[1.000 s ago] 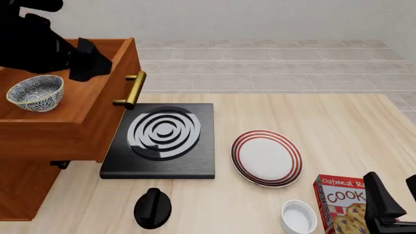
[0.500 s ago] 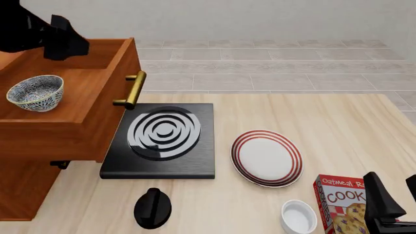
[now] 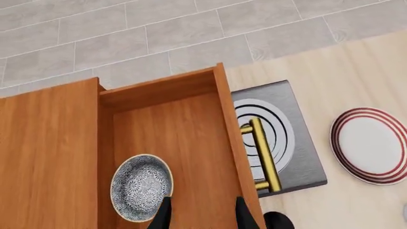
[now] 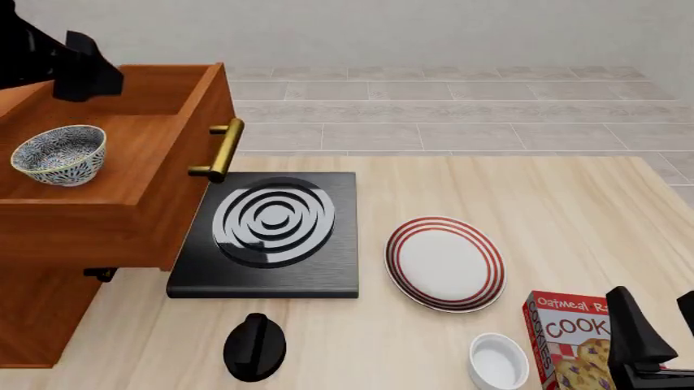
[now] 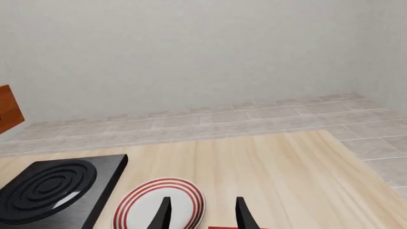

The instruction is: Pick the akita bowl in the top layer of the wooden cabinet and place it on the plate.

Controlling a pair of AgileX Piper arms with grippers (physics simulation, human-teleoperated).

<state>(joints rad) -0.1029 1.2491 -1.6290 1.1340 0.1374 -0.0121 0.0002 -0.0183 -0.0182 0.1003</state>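
The akita bowl sits upright on the floor of the pulled-out top layer of the wooden cabinet. In the left wrist view the akita bowl lies just beside my open left gripper, which hovers above the top layer with nothing between its fingers. The left arm hangs over the drawer's back corner. The plate lies bare on the table right of the stove. My right gripper rests open at the near right; its wrist view shows the plate ahead of its open fingers.
A black square stove lies under the drawer's brass handle. A black knob-like object stands near the front edge. A plain white small bowl and a cookie box sit at the front right by the right gripper.
The left arm has moved up and to the left, from the drawer's right wall to above its back corner. Bowl, plate and right arm have stayed still.
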